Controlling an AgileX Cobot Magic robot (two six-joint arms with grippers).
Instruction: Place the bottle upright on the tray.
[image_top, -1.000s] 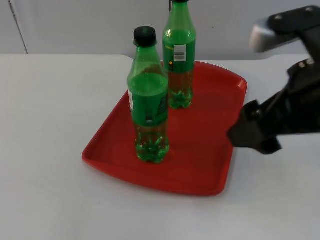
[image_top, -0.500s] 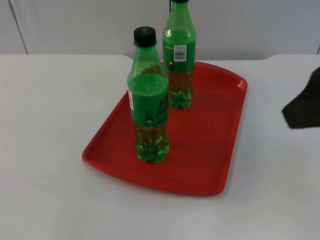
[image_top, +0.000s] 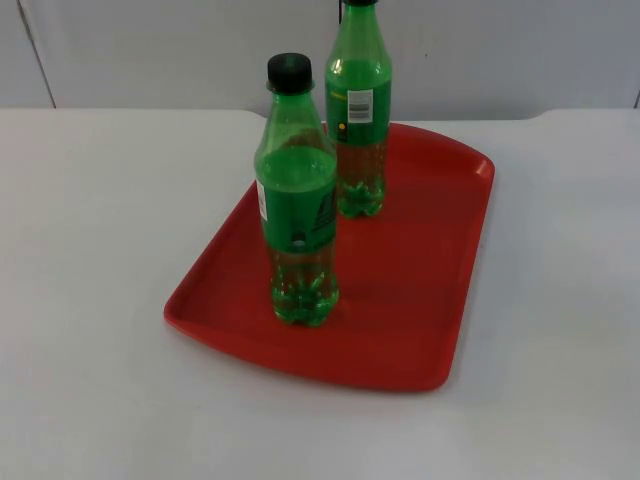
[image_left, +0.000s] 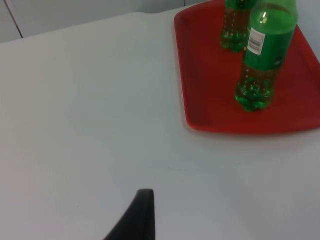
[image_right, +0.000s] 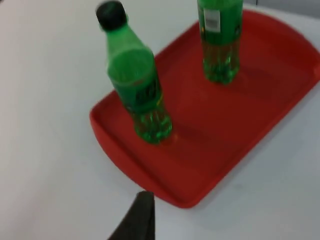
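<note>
Two green bottles with black caps stand upright on the red tray (image_top: 420, 290). The nearer bottle (image_top: 297, 200) is by the tray's front left, the farther bottle (image_top: 359, 110) at its back. My left gripper hangs over bare table well to the left of the tray (image_left: 210, 75); one black fingertip (image_left: 140, 217) shows, with both bottles (image_left: 265, 55) beyond it. My right gripper is high and away from the tray (image_right: 225, 135); its fingertip (image_right: 137, 217) shows, far from the capped bottle (image_right: 137, 87). Neither gripper touches anything.
White table (image_top: 90, 250) surrounds the tray on all sides. The grey partition wall (image_top: 180, 50) closes off the back.
The right arm has pulled away to the right, from beside the tray's right edge out of the top view. Both bottles and the tray stayed put.
</note>
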